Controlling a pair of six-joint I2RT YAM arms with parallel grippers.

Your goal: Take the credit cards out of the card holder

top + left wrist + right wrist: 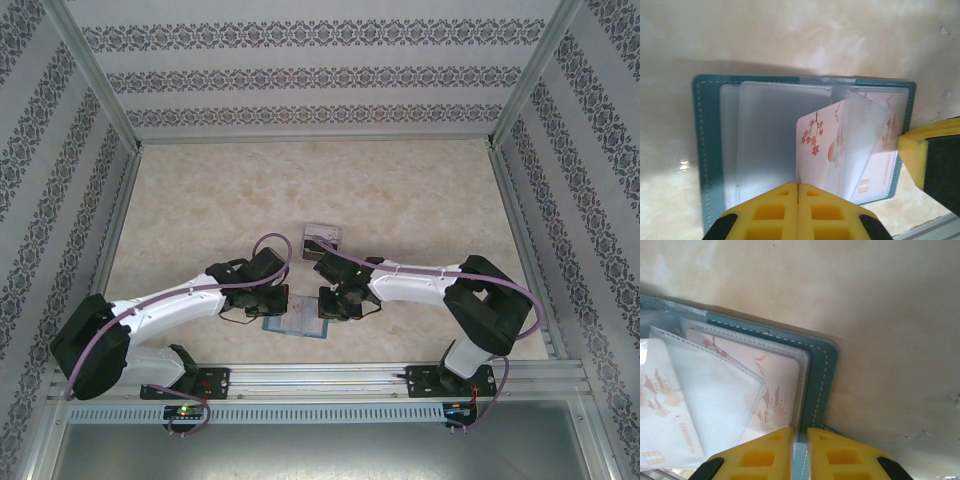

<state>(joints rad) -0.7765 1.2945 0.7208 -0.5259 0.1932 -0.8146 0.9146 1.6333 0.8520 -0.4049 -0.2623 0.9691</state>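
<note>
The card holder [295, 326] lies open on the worktop [420, 190] at lower centre of the top view, between the two arms. By their look the cards are light, thin, stiff and glossy, so probably slippery. The clear sleeves around them are soft and floppy, and the holder seems light enough to slide unless pinned. The best hold is across the flat faces of a card's exposed edge, clear of the sleeve.

The right claw [800, 452] is partly open on the holder's teal edge. The left claw [798, 205] has its pads pressed together at the tilted card's near edge; I cannot tell whether a sleeve or card corner is caught between them.

I count one holder and two pale printed cards: a tilted card [816, 147] poking from its sleeve, and a pocketed card [782, 385] lying flat.
</note>
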